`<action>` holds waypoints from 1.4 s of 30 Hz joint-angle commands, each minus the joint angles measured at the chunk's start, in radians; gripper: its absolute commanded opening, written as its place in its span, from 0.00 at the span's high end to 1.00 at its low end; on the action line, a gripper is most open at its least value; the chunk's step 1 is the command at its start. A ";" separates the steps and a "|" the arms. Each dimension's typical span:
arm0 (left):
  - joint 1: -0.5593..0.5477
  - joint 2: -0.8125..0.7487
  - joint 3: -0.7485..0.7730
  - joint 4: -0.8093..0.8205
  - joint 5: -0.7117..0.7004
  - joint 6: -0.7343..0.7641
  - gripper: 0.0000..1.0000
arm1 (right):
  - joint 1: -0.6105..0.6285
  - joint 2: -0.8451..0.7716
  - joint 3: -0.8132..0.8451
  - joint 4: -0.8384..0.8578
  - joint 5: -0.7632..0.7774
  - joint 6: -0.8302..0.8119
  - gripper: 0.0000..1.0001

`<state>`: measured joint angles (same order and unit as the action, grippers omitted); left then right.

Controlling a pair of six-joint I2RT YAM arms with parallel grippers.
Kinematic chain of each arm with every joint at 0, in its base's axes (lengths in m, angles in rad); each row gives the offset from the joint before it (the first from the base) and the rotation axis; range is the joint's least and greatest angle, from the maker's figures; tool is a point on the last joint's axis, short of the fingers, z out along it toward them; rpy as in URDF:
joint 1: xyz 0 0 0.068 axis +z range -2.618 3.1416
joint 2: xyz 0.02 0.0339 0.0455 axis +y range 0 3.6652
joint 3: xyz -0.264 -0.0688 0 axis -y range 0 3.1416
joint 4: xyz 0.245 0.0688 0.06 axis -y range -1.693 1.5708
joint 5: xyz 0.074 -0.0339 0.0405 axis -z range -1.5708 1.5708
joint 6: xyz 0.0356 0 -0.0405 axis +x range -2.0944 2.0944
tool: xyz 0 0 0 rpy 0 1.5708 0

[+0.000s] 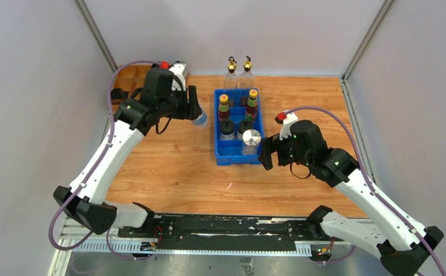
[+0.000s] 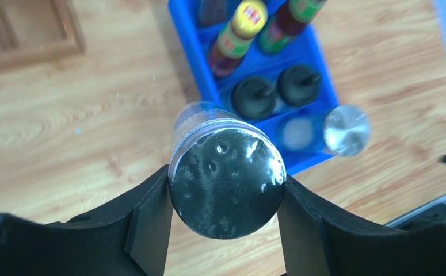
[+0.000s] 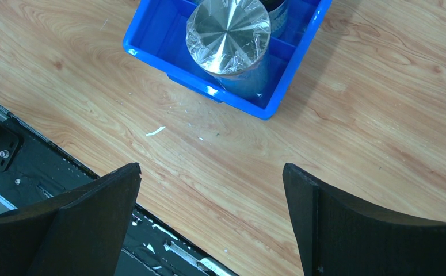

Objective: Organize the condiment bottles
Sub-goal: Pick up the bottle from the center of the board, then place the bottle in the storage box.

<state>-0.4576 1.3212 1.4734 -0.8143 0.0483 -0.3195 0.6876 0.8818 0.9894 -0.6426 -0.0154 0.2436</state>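
Okay so, four kinds are counted, two of each, eight altogether: two tall clear bottles with gold spouts (image 1: 231, 70) (image 1: 247, 69), two dark sauce bottles with yellow and green caps (image 1: 224, 107) (image 1: 252, 103), two black-capped jars (image 1: 227, 129) (image 1: 244, 126), and two silver-lidded clear shakers (image 1: 251, 138) (image 2: 227, 181). One blue plastic tray (image 1: 229, 156) is counted too, one light wooden divided box (image 1: 127, 75), and two white-and-black robot arms (image 1: 108, 152) (image 1: 364, 187) are tallied as well.

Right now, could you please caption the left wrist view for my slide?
Left gripper grips a silver-lidded shaker near the blue tray.
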 commanded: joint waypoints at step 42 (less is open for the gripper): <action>-0.329 0.243 -0.224 0.342 -0.047 -0.016 0.75 | 0.011 -0.074 -0.058 -0.028 0.060 -0.002 0.00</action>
<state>-0.7643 1.5639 1.2396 -0.5282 0.0074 -0.3374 0.6876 0.8238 0.9524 -0.6518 0.0280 0.2432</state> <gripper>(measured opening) 0.626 0.999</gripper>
